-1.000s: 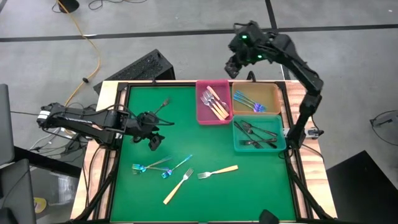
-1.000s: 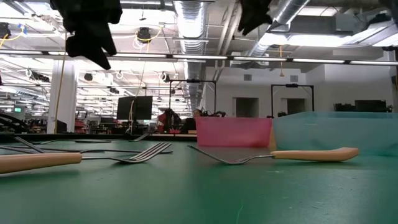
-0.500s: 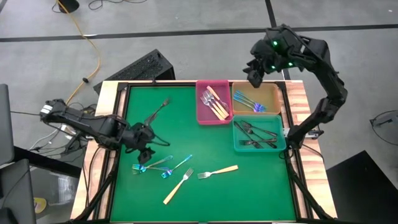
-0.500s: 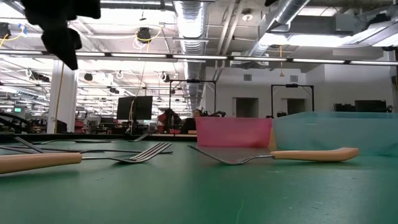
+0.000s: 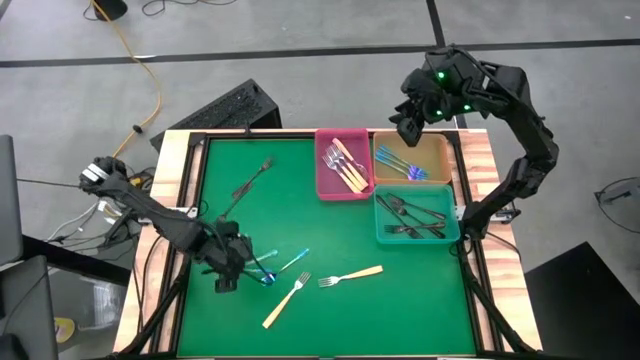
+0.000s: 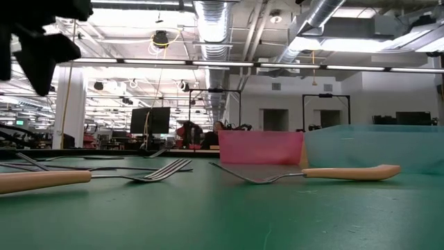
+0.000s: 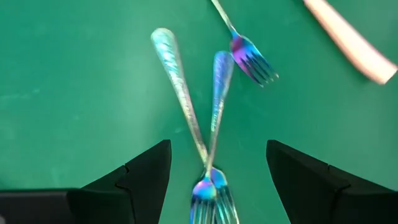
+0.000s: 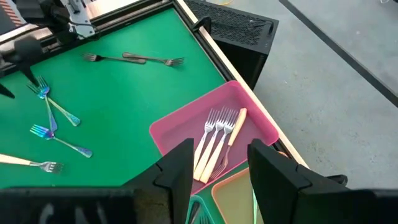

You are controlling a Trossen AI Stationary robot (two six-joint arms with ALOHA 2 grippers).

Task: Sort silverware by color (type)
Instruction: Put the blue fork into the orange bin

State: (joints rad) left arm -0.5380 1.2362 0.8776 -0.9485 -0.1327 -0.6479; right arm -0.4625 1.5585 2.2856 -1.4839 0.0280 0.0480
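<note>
Blue forks (image 7: 208, 143) (two, crossed) lie between the left pincer's (image 7: 214, 171) wide-open, empty fingers.

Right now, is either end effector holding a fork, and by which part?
Nothing is held. The left end effector is open above two crossed blue forks; the right end effector is open and empty.

Loose forks (image 5: 322, 281) on green mat, others sorted into 3 bins.
</note>
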